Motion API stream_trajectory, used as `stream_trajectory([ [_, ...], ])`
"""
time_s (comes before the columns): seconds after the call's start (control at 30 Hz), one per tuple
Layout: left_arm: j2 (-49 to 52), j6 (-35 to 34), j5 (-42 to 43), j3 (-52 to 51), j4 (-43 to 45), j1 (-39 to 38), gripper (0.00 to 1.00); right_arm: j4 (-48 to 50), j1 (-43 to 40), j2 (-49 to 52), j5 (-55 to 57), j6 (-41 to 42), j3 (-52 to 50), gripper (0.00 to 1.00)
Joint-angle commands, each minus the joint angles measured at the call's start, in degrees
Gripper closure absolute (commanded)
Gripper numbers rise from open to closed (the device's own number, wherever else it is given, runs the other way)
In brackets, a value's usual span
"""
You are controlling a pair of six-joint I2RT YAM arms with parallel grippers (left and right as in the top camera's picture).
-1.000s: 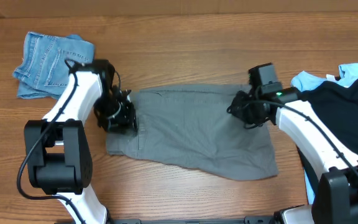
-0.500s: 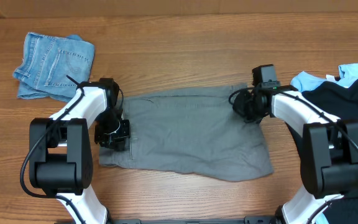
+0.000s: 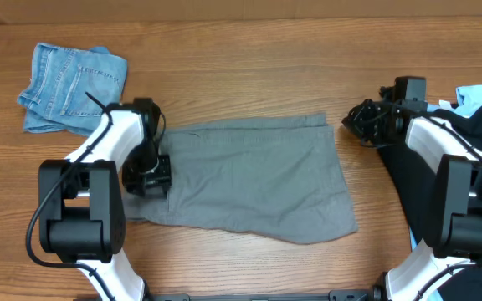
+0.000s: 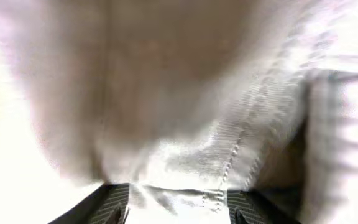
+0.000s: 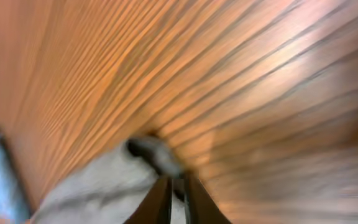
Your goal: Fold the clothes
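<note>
We find the left gripper [image 4: 179, 208] with its jaws parted and a stitched hem of the grey shorts [image 3: 258, 180] lying between them. The right gripper [image 5: 176, 196] has its jaws closed on nothing, over bare surface [image 3: 266, 75] just beside the shorts' corner. Half a second ago it sat on that corner. The shorts, spread between both grippers, now lie flatter.

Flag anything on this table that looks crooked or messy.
The grey shorts lie skewed, their bottom edge slanting down to the right. The denim shorts sit rumpled, top left in the overhead view.
</note>
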Motion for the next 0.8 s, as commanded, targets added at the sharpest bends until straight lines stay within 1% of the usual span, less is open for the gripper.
stream_trajectory([
  [0.0,-0.13,2.19,-1.95,7.56,-2.47,0.35,0.42,-5.29,0.55,-4.26,-7.54,-8.92,4.55,0.87],
  [0.1,-0.13,4.13,-1.44,13.31,-5.05,0.35,0.4,-13.14,1.05,-7.43,-7.45,-10.82,5.86,0.82],
  [0.17,-0.13,5.84,0.11,16.24,-5.09,0.35,0.38,-17.77,1.09,-8.72,-7.5,-10.88,5.86,0.82],
  [0.23,-0.13,8.79,2.78,17.75,-3.19,0.28,0.34,-22.45,1.11,-8.83,-7.48,-10.91,5.81,0.82],
  [0.3,-0.09,12.2,6.12,17.66,0.04,0.22,0.34,-25.94,1.25,-8.68,-7.45,-10.93,5.2,0.82],
  [0.37,0.33,16.06,10.49,16.79,3.3,0.2,0.43,-27.32,1.62,-8.68,-7.45,-10.93,3.93,0.82],
  [0.4,0.59,17.92,13.16,16.04,4.92,0.15,0.49,-27.06,2.03,-8.68,-7.48,-10.93,2.89,0.82],
  [0.47,1.29,23.26,19.1,13.99,8.24,-0.07,0.7,-25.53,3.21,-8.55,-6.95,-10.84,0.66,0.83],
  [0.5,1.6,25.68,20.96,13.18,9.2,-0.17,0.78,-24.72,3.87,-8.48,-6.34,-10.54,-0.44,0.83],
  [0.53,2.1,27.56,21.97,12.02,10.38,-0.37,0.84,-23.56,4.66,-8.33,-5.46,-9.68,-1.84,0.85],
  [0.57,2.51,28.0,21.88,10.91,11.45,-0.5,0.9,-22.56,5.35,-8.15,-4.48,-8.48,-3.1,0.87],
  [0.63,3.45,28.13,20.87,8.98,12.94,-0.5,0.95,-20.17,6.69,-7.5,-3.3,-6.73,-5.68,0.88],
  [0.67,4.42,28.11,18.99,7.41,13.94,-0.33,0.96,-18.1,7.45,-6.75,-2.93,-4.87,-7.76,0.9],
  [0.77,5.95,27.98,15.98,5.62,15.06,0.22,0.96,-13.9,7.74,-6.1,-0.76,-2.47,-10.8,0.91],
])
